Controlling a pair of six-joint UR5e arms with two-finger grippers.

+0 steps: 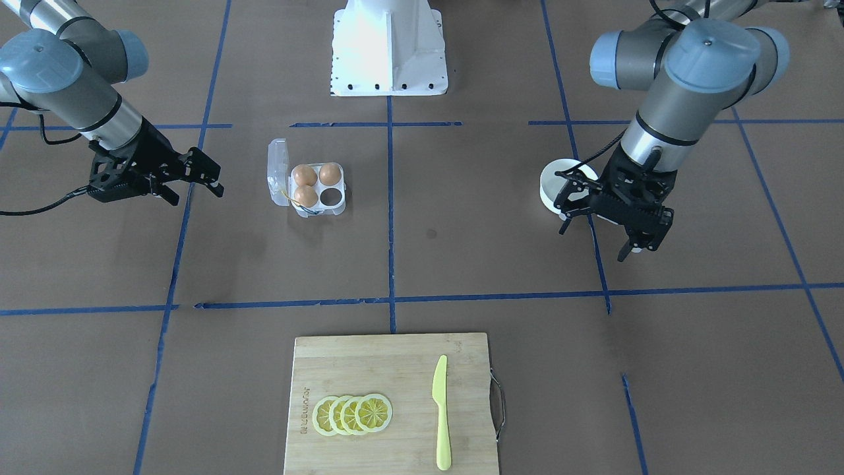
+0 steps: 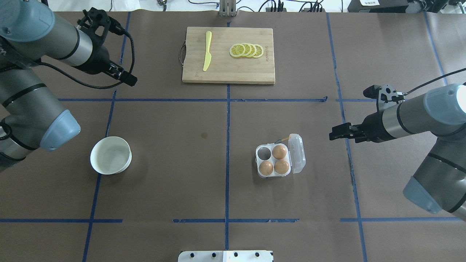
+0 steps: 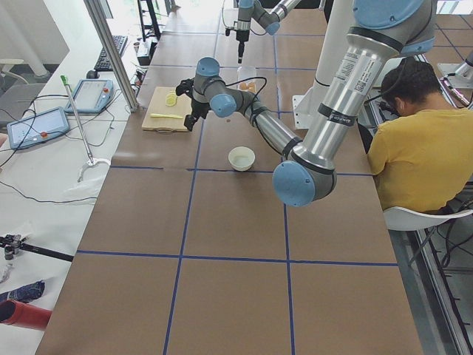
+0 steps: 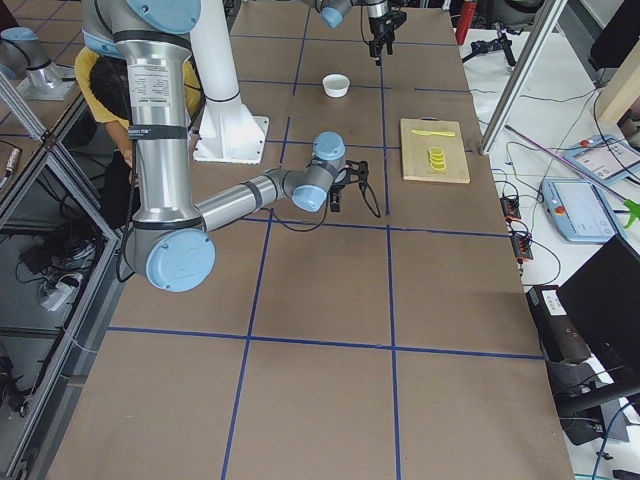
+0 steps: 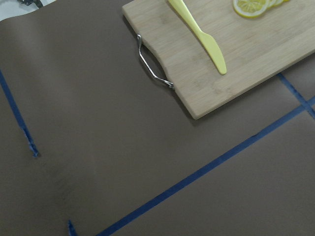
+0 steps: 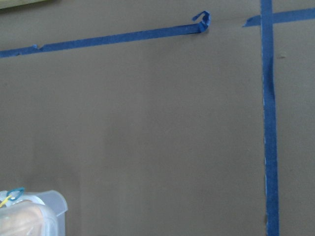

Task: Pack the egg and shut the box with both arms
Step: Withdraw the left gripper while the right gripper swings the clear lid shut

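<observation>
Three eggs [image 2: 279, 152] are sitting in the open box [image 2: 297, 153], one cell empty. The left gripper [image 1: 603, 221] and right gripper [image 1: 201, 183] are hovering well away, fingers seemingly spread, holding nothing. Lid-closing is probably coming next.

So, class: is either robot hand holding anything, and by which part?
Nothing is held. The left hand and right hand both hang empty, clear of the box and the eggs.

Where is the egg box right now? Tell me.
Overhead view: the box sits lid-open just right of the centre tape line, nearest the right gripper, three eggs inside.
</observation>
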